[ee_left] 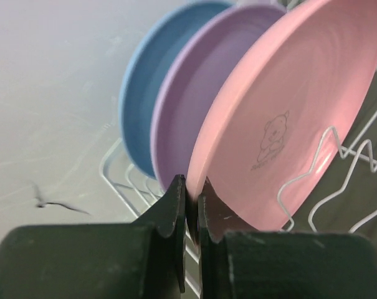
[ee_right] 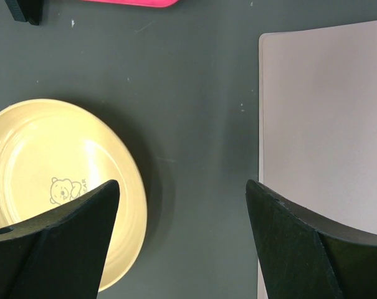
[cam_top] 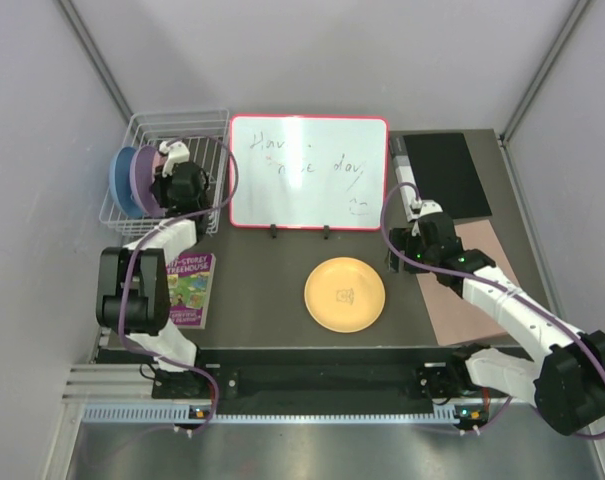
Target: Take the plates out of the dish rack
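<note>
White wire dish rack (cam_top: pixel 182 118) at ten o'clock held the blue plate (ee_left: pixel 144 93), lavender plate (ee_left: pixel 200 93) and pink plate (ee_left: pixel 300 99) on edge; the yellow plate (cam_top: pixel 344 294) lay flat near six. We saw the left gripper (ee_left: pixel 191 187) clamped on the pink plate's rim, the right gripper (ee_right: pixel 183 187) wide open, empty.

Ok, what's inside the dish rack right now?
Three plates on edge: blue plate, lavender plate, pink plate. The left gripper is shut on the pink plate's rim. From above, it hides the dish rack floor beside them.
</note>
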Robot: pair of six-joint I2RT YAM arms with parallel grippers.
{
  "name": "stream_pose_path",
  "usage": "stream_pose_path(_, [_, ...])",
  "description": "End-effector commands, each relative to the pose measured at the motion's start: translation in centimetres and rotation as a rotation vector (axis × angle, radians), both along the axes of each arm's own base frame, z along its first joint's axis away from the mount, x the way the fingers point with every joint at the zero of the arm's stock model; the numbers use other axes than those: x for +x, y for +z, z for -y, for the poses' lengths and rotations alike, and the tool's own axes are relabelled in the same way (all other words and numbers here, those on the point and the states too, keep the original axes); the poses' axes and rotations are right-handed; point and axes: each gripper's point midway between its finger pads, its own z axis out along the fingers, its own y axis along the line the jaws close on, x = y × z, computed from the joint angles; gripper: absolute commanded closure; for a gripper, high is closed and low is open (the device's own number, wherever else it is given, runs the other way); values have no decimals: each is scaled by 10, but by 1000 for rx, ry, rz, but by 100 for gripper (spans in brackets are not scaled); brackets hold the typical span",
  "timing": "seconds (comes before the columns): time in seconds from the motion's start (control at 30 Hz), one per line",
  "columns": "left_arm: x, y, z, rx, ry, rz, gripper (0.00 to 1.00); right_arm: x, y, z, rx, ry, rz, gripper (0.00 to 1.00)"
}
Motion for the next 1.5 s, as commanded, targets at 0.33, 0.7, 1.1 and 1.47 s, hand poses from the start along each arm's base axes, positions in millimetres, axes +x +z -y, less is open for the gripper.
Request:
stream_pose_path(0.33, [-26,109,57,126,44,211,100,8,21,3,9,-14,79,15])
stream_pose_path(0.7, [-54,144,84,76,5,245,100,13,47,-10,68,34,134,11])
stream_pose_path(1.1, [-67,88,254,-638,-729,130,100,28,100,-70,331,226,247,10])
stream_pose_path(1.47, [-125,53,349,-980,-1054,35,100,45,117,-87,415,250,309,8])
